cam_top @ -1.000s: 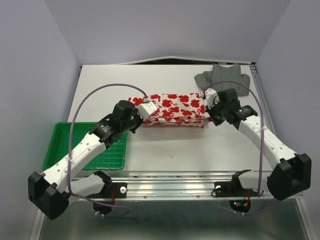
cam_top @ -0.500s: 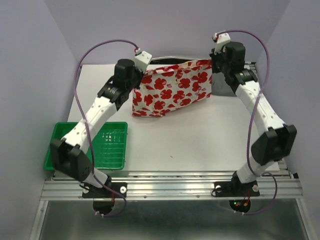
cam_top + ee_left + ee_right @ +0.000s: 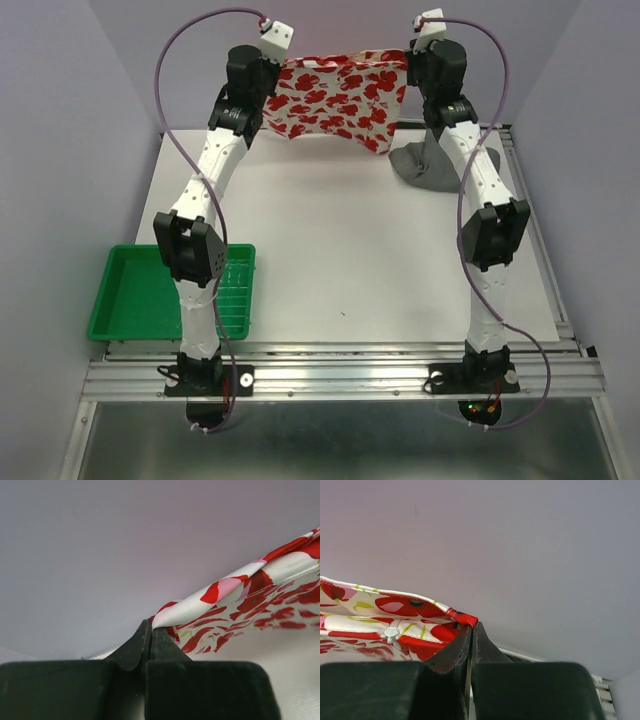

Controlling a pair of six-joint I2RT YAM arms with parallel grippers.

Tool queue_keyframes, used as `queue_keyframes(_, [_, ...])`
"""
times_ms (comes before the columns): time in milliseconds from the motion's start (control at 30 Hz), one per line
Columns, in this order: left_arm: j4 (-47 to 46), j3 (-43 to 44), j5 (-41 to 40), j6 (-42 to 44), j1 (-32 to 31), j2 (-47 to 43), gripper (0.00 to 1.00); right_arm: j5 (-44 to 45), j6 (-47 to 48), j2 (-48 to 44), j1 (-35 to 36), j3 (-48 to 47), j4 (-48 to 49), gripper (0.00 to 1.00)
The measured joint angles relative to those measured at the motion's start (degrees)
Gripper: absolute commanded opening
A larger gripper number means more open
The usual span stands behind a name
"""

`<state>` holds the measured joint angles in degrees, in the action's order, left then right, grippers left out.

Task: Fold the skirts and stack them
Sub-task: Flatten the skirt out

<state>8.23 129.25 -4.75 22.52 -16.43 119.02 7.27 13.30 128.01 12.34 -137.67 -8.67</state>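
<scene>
From above, the left gripper (image 3: 278, 62) and right gripper (image 3: 410, 58) each pinch a top corner of the red-flowered white skirt (image 3: 335, 100), which hangs stretched above the table's (image 3: 340, 250) far edge. The dark grey skirt (image 3: 432, 165) lies crumpled at the table's far right.

Left wrist: the jaws are clamped on a hem corner.

Right wrist: the jaws are clamped on the opposite corner.

This looks like spreading the skirt before folding. Next, it likely needs lowering flat onto the table, corners level.
</scene>
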Motion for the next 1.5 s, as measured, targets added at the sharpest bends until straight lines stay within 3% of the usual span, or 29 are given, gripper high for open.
queue_keyframes(100, [-5.3, -3.2, 0.2, 1.0, 0.1, -1.5, 0.00, -0.2, -0.4, -0.1, 0.0, 0.1, 3.6, 0.01])
queue_keyframes(167, [-9.4, -10.1, 1.0, 2.1, 0.3, -5.0, 0.00, -1.6, -0.9, -2.6, 0.0, 5.0, 6.7, 0.01])
queue_keyframes(400, [-15.4, -39.0, 5.2, 7.2, -0.4, -18.4, 0.00, -6.8, 0.0, -20.5, 0.0, 39.2, 11.9, 0.01])
queue_keyframes(633, [-13.4, -65.6, 3.6, 12.6, -9.5, -22.4, 0.00, -9.2, 2.7, -26.3, -1.4, 64.7, 9.8, 0.01])
queue_keyframes(800, [-9.4, -73.5, 3.5, 12.2, -14.1, -24.8, 0.00, -10.8, 4.6, -30.9, -1.9, 74.5, 3.6, 0.01])
queue_keyframes(1067, [-4.8, -76.1, 7.6, 10.4, -16.0, -36.7, 0.00, -11.9, 8.2, -45.0, -1.9, 79.8, -1.4, 0.01])
queue_keyframes(1300, [0.3, -78.5, 11.5, 10.4, -22.9, -38.2, 0.00, -10.7, 15.8, -51.2, -2.3, 87.7, -7.4, 0.01])
queue_keyframes(1400, [2.2, -80.2, 12.2, 10.4, -26.9, -38.3, 0.06, -11.9, 18.6, -52.3, -2.5, 89.2, -11.3, 0.01])
queue_keyframes(1467, [3.7, -80.9, 12.4, 10.2, -29.6, -38.5, 0.17, -13.1, 21.1, -53.9, -2.6, 90.5, -14.2, 0.05])
queue_keyframes(1500, [4.6, -81.0, 12.5, 10.0, -30.8, -38.7, 0.25, -13.9, 22.7, -55.0, -2.6, 91.0, -15.8, 0.25])
